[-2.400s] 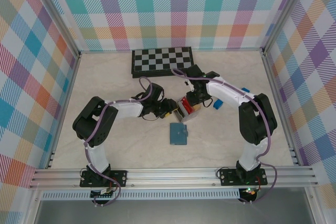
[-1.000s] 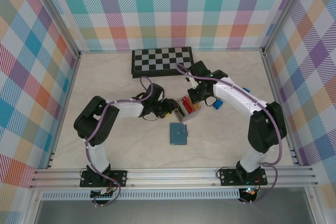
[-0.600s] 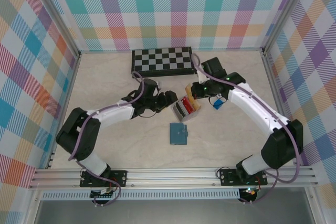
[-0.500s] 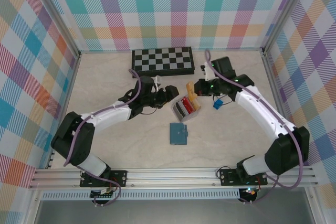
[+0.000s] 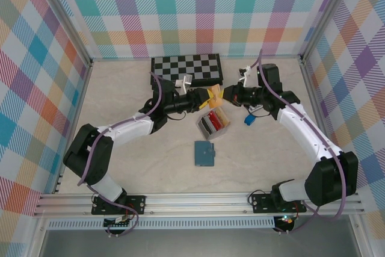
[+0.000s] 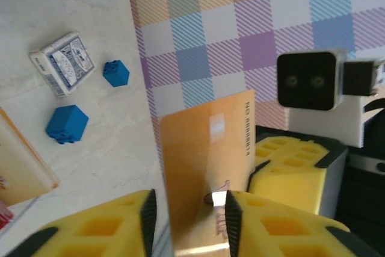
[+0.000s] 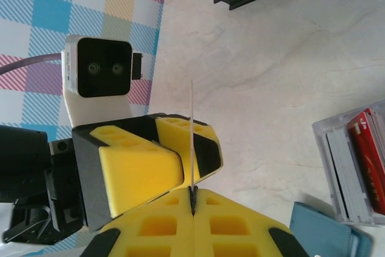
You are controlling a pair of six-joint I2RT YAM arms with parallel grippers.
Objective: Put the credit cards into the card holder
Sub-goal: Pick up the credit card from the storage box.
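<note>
- Your right gripper (image 7: 194, 195) is clamped shut on one edge of the tan card (image 6: 204, 161). In its own wrist view the card is a thin line running straight out of the seam between the pads.
- Your left gripper (image 5: 201, 97) is parted, with a finger on either side of that card. The left wrist view shows a sliver of gap beside one finger (image 6: 102, 227), so it isn't pinching.
- The card is plain orange-tan and glossy, with a pale square glint near the middle and tiny dark print along one long edge.
- It's up off the table between the two grippers. From the top camera that's just on the near side of the chessboard (image 5: 185, 68) and past the clear box (image 5: 221, 129).
- The red cards (image 7: 365, 161) are standing on edge inside that box, next to some grey-looking ones.
- The holder (image 5: 204, 153) is teal, closed and lying flat on the table just on the near side of the box. Neither gripper is touching it.
</note>
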